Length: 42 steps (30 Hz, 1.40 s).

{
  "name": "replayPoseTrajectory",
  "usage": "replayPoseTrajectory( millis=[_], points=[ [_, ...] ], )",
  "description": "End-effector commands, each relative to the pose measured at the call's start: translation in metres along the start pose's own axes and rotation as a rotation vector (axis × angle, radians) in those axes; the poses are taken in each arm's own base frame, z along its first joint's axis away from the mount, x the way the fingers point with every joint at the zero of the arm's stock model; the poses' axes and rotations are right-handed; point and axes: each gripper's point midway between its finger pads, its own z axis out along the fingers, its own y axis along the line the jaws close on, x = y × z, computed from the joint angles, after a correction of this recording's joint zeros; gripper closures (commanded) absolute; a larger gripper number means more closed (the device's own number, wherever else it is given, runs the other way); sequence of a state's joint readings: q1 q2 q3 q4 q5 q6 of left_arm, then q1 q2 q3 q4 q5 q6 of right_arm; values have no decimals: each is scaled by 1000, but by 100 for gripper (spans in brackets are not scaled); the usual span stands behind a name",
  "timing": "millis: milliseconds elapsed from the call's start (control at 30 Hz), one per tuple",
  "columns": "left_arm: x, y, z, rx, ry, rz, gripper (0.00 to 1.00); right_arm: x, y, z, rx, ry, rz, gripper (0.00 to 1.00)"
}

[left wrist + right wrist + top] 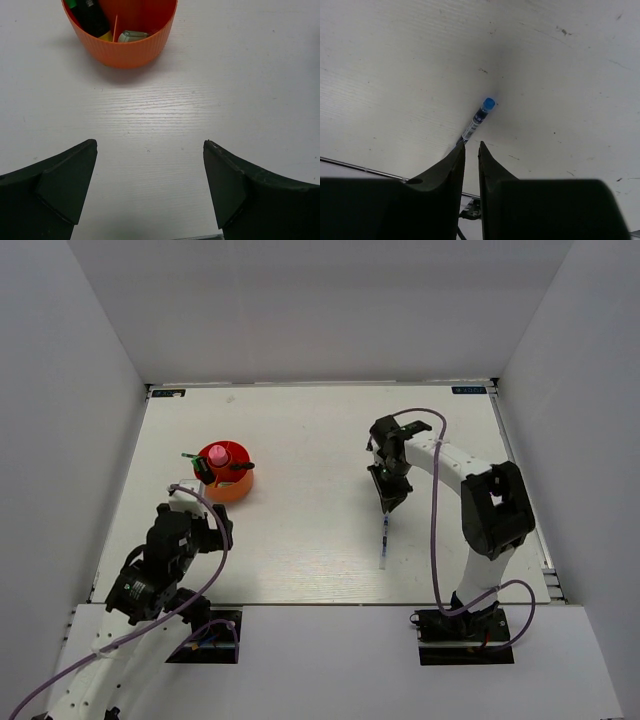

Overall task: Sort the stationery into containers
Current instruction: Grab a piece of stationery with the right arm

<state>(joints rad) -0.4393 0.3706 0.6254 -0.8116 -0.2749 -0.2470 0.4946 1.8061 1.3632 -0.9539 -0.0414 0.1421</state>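
I see left fingers (65, 185) spread wide, well above counter (175, 110). Just ahead, orange cup (135, 50) upright, black highlighter (92, 17) and other small items inside. Right side: blue-tipped pen (477, 120) lying on counter. Right fingers (452, 180) almost together above pen's far end, slim gap showing. Pen is not gripped yet.

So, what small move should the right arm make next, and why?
Probably open the right fingers and lower them around the pen. They stand a narrow gap apart, and the pen, its blue cap pointing away, lies on the counter below them, so it is not gripped yet.
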Motion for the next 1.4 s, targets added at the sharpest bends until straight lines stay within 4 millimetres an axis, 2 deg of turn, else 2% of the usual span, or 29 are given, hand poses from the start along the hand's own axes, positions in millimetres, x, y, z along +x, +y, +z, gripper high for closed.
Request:
replayPoseTrajectory(
  millis=[0, 200, 567, 933, 1167, 1367],
  points=[
    [-4, 4, -2, -14, -30, 4, 2, 14, 6, 11, -38, 94, 99, 80],
    [-4, 7, -4, -21, -41, 4, 1, 14, 11, 22, -53, 123, 141, 76],
    [-4, 6, -3, -18, -46, 1, 1, 29, -1, 36, 12, 148, 193, 69],
    [-9, 6, -6, -15, -72, -11, 1, 26, -4, 47, 38, 121, 236, 69],
    [-5, 9, -10, -24, -62, -4, 1, 23, -3, 55, 47, 103, 276, 70],
    [-5, 10, -10, -24, -67, -7, 1, 28, -8, 58, 67, 99, 298, 72]
  ],
)
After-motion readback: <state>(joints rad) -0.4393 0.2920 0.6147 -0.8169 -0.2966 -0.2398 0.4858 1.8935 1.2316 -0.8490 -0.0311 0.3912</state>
